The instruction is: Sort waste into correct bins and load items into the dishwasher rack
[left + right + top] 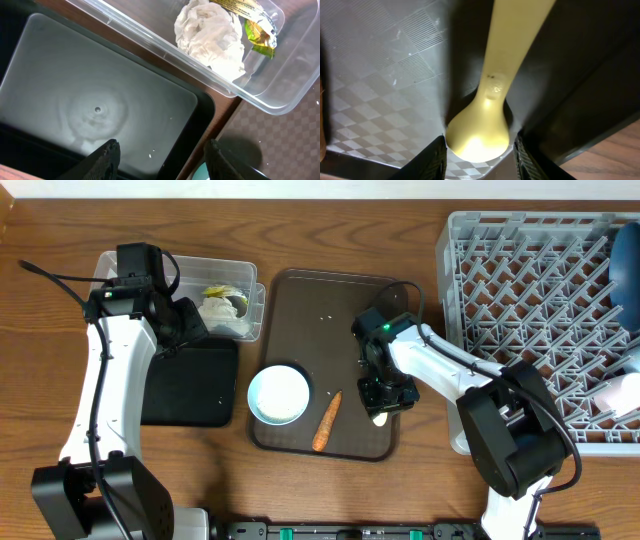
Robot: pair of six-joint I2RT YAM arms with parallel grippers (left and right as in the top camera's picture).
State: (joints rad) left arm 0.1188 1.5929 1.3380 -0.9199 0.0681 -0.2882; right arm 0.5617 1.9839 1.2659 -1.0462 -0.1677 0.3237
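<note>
Okay, so use the brown serving tray (310,320) as your anchor. The overhead gives you the layout. The white bowl (279,395) sits on the tray's robot-side left corner, and the carrot piece (326,422) lies on the tray near its robot-side edge. A few rice grains (322,318) are scattered toward its far end. The clear tub (250,315) is right up against the tray's far-left corner. The black tray (195,385) lies just off its left edge, and the dishwasher rack (520,280) stands off its right edge with the dark-blue bowl (625,270) in it.

Only the wrist cameras show you the close-up detail. The left wrist view shows the white wrapper (212,37) and the yellow-green wrapper (257,35) lying together in the tub. The right wrist view shows the pale yellow spoon (485,125) with its bowl end down against the tray's rim. From overhead you only get a sliver of it under the gripper.

Your left arm stretches out along the tray's left side. The left gripper (160,160) hangs over the black tray with its jaws spread wide and nothing in them. Your right arm bends in across the tray's right edge and points straight down at its robot-side right corner. The right gripper (477,160) has a finger on either side of the spoon's bowl with barely any gap, but you can't tell whether it's actually pinching.
</note>
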